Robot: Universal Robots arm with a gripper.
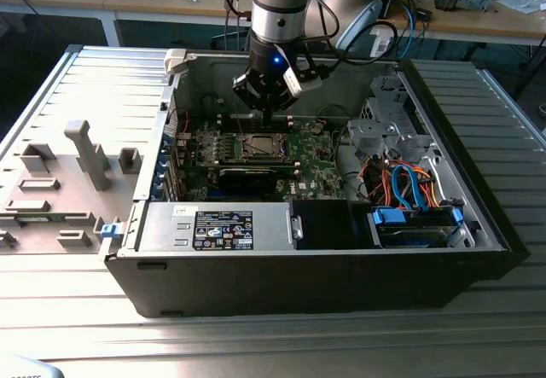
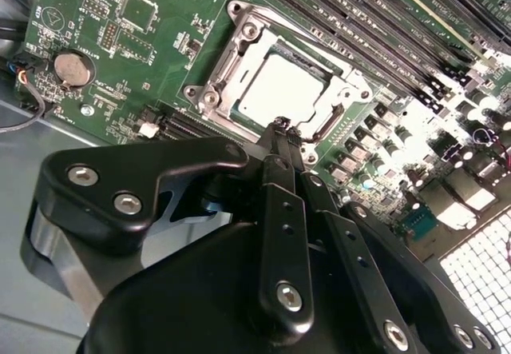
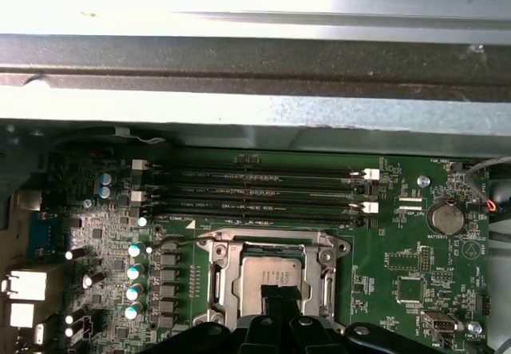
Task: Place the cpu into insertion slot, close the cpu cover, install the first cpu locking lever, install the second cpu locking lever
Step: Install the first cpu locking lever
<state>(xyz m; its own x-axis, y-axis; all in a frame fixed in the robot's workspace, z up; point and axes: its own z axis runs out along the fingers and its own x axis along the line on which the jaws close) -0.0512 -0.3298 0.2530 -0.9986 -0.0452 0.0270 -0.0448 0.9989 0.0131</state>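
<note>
Gripper [image 2: 281, 122], fingers together and holding nothing, hovers at the cover [image 2: 239, 50], already down over the seated cpu [image 2: 281, 90]; lever work apparently remains.

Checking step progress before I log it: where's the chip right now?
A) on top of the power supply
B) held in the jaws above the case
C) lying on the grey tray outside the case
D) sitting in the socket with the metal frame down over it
D: in both wrist views the chip lies flat in the socket, its top showing through the window of the metal frame lying around it.
</note>
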